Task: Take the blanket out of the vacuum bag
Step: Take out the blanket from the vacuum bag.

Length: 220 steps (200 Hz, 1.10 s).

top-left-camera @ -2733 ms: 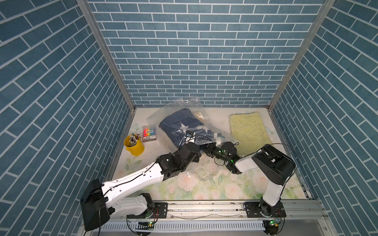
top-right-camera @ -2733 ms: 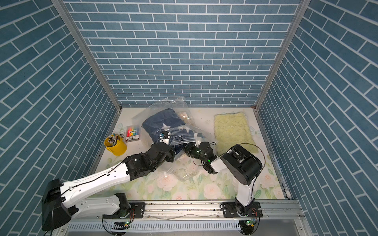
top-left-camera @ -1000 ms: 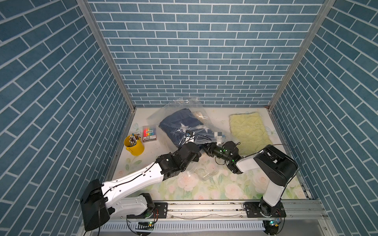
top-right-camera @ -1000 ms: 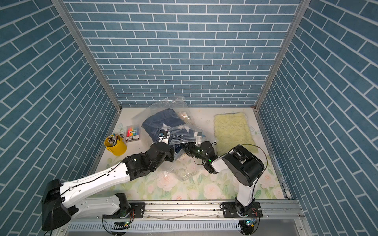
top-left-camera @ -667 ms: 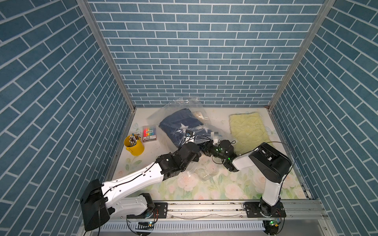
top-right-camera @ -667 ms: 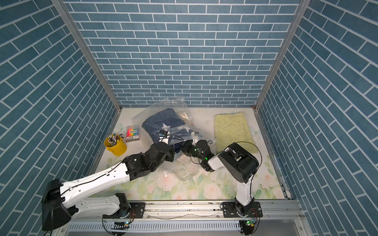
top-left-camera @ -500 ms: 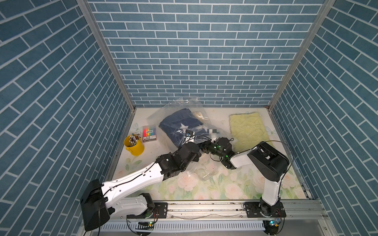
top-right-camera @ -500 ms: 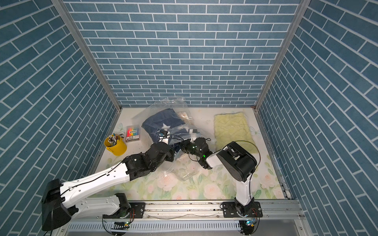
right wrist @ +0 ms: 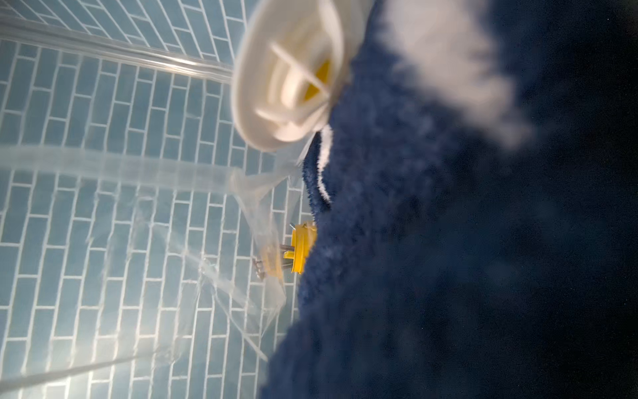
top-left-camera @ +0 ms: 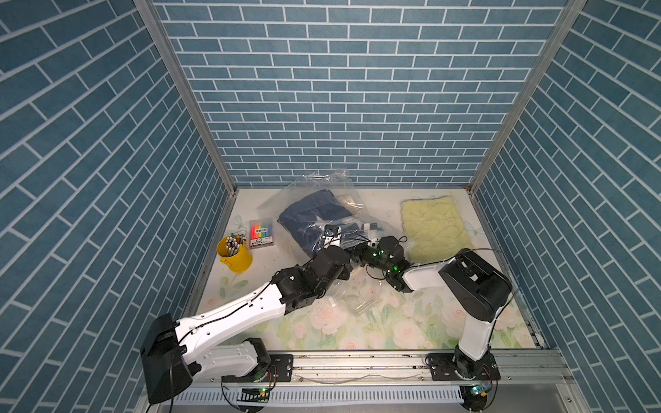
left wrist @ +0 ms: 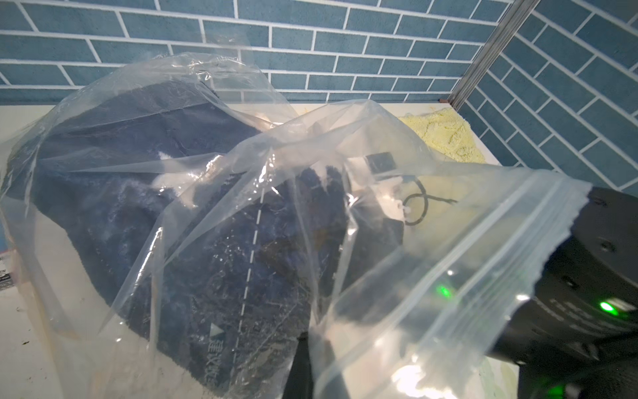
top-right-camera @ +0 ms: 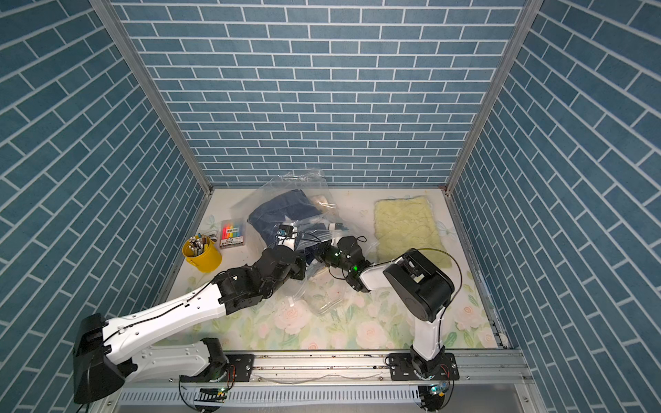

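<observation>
Table (top-left-camera: pixel 393 321): floral cloth closed in by blue brick walls on three sides. A rail (top-left-camera: pixel 357 364) carrying both arm bases runs along the front edge.
Open room: bare cloth shows between the arms and the rail. A narrower strip shows between the bag and the yellow cloth. At the bag's mouth the two wrists almost touch.
Bag (top-left-camera: pixel 314 186): crinkly clear film at rear centre. Its far end rises close to the back wall and its zip edge is lifted toward the front. Loose film trails forward onto the table between the arms.
Blanket (top-left-camera: pixel 311 218): dark blue, inside the bag, filling most of its rear part.
Valve cap (right wrist: pixel 290 76): round and white, seen from inside the bag in the right wrist view, just beside the blanket.
Left gripper (top-left-camera: pixel 335 234): clamped tight on the bag's film at the mouth. The film fans upward from it in the left wrist view.
Right gripper (top-left-camera: pixel 357 254): inside the mouth, entering from the right, jaws closed. The blanket crowds its wrist view but the fingertips are hidden, so a hold on it cannot be told.
Cup (top-left-camera: pixel 236 257): yellow, upright near the left wall, holding pens.
Marker pack (top-left-camera: pixel 261 234): flat, between the cup and the bag.
Yellow cloth (top-left-camera: pixel 432 229): flat in the rear right corner.
</observation>
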Motion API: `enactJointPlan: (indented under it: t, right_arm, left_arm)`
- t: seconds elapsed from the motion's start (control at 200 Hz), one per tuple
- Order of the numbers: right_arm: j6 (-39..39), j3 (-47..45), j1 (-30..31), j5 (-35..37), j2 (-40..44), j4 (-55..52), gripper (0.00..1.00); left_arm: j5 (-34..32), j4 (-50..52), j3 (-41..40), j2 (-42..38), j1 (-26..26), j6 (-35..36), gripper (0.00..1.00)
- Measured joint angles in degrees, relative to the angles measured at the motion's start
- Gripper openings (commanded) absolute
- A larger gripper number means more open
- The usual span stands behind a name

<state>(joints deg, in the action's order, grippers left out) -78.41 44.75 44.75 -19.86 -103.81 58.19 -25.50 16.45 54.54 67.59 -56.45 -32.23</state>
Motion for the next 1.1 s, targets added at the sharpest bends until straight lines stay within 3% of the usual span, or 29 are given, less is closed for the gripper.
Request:
enactJointPlan:
  t: [0.21, 0.555, 0.925, 1.1]
  right_arm:
    - [3.5, -4.7, 0.2, -0.2, 11.5, -2.5, 0.0]
    - [7.0, -14.5, 3.4, 1.4, 22.5, -6.0, 0.0]
    - [9.9, -17.6, 4.4, 1.9, 43.3, -17.5, 0.0]
    - [11.5, -18.4, 4.4, 3.0, 56.2, -27.8, 0.0]
  left_arm:
    - [-3.3, 0.4, 2.7, 3.0, 0.0, -2.1, 0.0]
    - [-8.0, 0.3, 2.7, 4.6, -0.1, -5.4, 0.0]
    - [-11.0, -0.8, 3.4, 9.0, 0.1, -9.2, 0.0]
    - [-10.8, -1.0, 3.4, 9.4, 1.4, -10.9, 0.0]
